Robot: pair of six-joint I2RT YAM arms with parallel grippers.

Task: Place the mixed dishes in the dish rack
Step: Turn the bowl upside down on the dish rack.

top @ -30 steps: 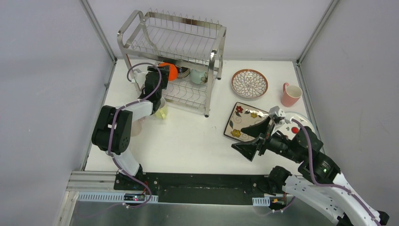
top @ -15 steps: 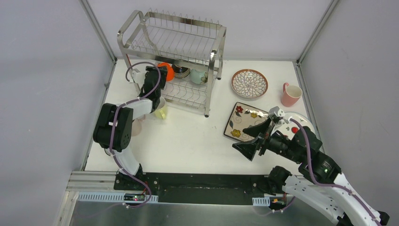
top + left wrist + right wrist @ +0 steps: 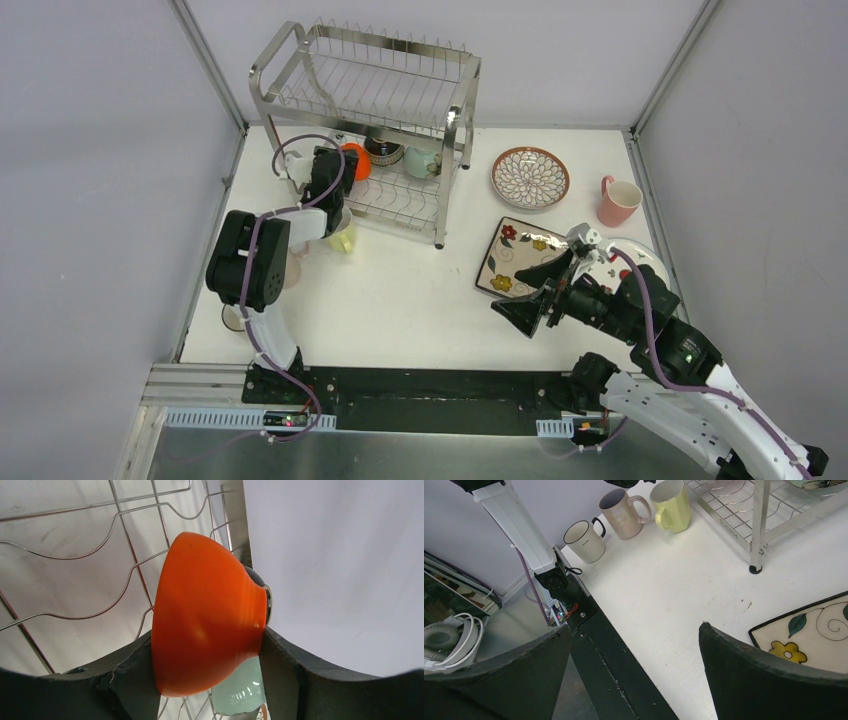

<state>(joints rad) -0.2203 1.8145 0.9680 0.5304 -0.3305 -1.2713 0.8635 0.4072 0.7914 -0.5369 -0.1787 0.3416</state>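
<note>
Between the fingers (image 3: 300, 680) of the left gripper (image 3: 207, 652), the orange bowl (image 3: 205, 605) lies tipped sideways, clamped tight, at the dish rack's (image 3: 372, 80) lower wire shelf.

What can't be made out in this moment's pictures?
Orange bowl: its inside, left wrist view shows only the outside.
Mint bowl: mostly behind the orange bowl, left wrist view.
White plate: largely under the right arm, top view.
Square plate: cut off by the frame edge, right wrist view.

White table (image 3: 420, 290) carries dish rack (image 3: 372, 92), plates (image 3: 530, 178), mugs (image 3: 618, 201).
</note>
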